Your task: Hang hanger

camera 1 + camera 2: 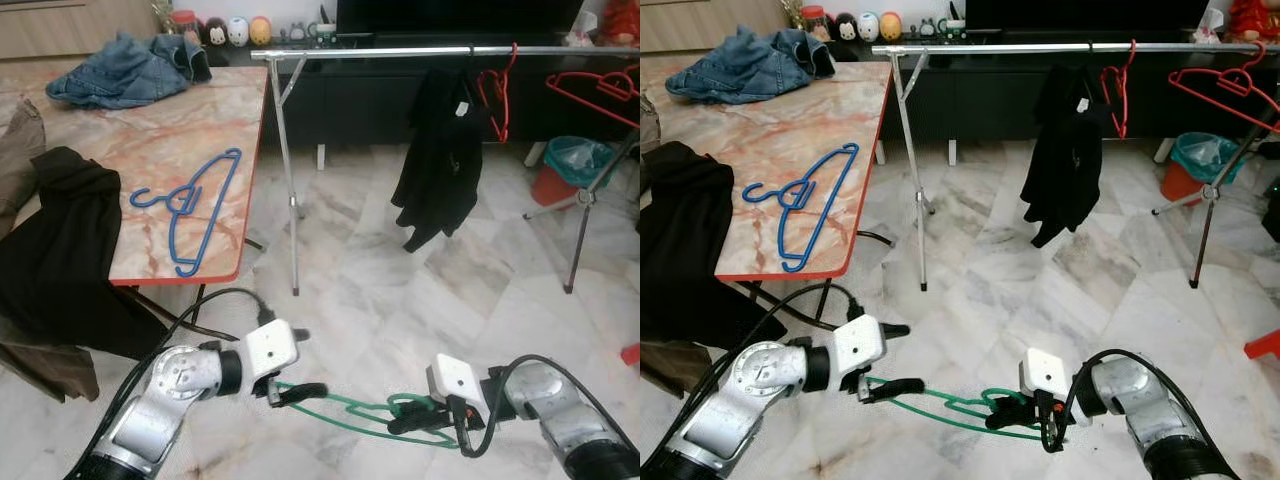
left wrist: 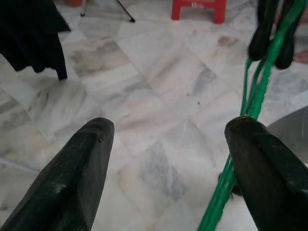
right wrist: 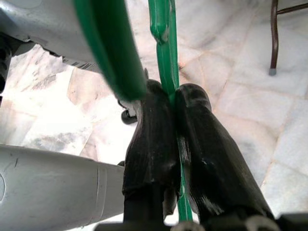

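Observation:
A green hanger (image 1: 340, 408) hangs low over the marble floor between my two arms. My right gripper (image 1: 412, 422) is shut on it near the hook end; the right wrist view shows both fingers (image 3: 154, 125) pinching the green bar (image 3: 166, 43). My left gripper (image 1: 298, 362) is open at the hanger's other end, and the green bar (image 2: 255, 96) runs beside one finger (image 2: 269, 173). Ahead, a silver clothes rail (image 1: 400, 52) carries a black garment (image 1: 440, 150) and two red hangers (image 1: 497, 95).
A marble-topped table (image 1: 150, 130) with a red edge stands at the left, holding a blue hanger (image 1: 190, 200) and a denim jacket (image 1: 125, 70). Dark clothes (image 1: 50, 250) drape over its near side. A bin (image 1: 570, 165) stands behind the rail's right leg.

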Robot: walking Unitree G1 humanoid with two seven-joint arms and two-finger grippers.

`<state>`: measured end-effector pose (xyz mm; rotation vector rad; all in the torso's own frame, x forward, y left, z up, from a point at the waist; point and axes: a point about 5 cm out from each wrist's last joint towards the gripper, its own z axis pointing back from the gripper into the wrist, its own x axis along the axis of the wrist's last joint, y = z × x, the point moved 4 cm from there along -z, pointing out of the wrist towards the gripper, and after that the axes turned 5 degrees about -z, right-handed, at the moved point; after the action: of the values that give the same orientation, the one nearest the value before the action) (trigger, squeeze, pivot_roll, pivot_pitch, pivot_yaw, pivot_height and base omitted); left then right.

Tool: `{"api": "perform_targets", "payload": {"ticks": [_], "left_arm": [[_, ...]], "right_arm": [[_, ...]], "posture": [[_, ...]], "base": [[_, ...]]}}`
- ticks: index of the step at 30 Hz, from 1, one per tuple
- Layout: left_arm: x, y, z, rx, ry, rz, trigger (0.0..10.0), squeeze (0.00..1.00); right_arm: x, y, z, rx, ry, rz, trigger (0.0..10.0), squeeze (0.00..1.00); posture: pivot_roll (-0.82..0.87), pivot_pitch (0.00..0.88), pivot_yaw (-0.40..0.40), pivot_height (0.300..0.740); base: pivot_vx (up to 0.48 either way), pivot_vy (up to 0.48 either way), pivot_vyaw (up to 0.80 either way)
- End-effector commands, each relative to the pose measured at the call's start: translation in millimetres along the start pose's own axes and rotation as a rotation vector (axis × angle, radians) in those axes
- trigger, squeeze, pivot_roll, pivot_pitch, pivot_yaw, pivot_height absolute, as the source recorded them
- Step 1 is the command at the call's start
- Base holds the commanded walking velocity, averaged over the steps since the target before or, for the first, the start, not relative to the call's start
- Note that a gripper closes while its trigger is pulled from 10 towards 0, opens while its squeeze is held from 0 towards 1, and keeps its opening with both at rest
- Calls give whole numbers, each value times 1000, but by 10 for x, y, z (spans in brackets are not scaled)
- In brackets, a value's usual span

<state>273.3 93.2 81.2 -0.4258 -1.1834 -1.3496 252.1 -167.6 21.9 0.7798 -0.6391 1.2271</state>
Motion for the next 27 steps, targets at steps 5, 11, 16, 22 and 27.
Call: {"api": "perform_targets", "payload": {"ticks": [5,11,16,22,27], "left_arm": [[-24,273,130,76,40,-25,10000,0],[48,531,36,90,26,-81,10000,0],[127,543,-186,60,1,-93,10000,0],[138,325,-525,0,-34,-62,10000,0],[203,278,-518,8,-109,27,10000,0]], "right_arm": [[65,-56,23,-26,22,30,10000,0],[235,-143,68,-66,-33,65,10000,0],[347,-152,109,-86,-86,82,10000,0],[331,-140,73,-93,-61,85,10000,0],[222,-153,47,-113,16,68,10000,0]], "posture": [[24,49,5,740],[11,0,31,740],[34,0,14,740],[19,0,-23,740],[18,25,-21,740]], "base": [[0,0,0],[0,0,0],[0,0,0],[0,0,0],[0,0,0]]}}
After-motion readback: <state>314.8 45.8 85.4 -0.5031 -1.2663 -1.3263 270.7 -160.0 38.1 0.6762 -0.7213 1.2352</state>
